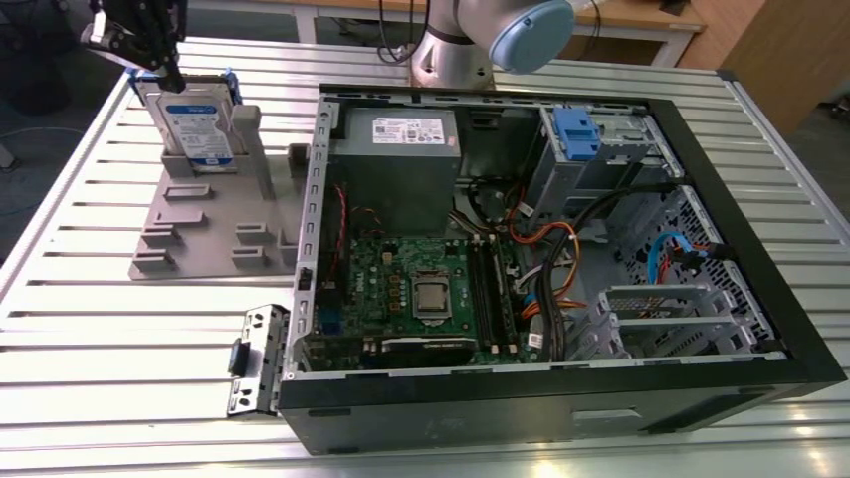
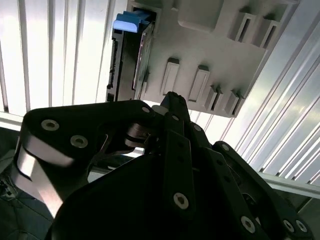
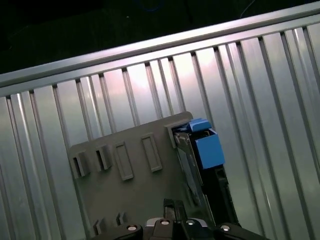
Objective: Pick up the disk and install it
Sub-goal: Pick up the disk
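While the gripper (image 1: pixel 170 74) hangs over the labelled disk (image 1: pixel 199 124) in the exterior view, both wrist views show its blue rail (image 3: pixel 208 150); the gripper is closed.

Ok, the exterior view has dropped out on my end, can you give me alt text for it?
The gripper hangs at the top edge of the disk, which stands upright in a grey stand on the exterior view's left. On that view's right an open computer case lies on the slatted metal table, its circuit board and cables exposed.
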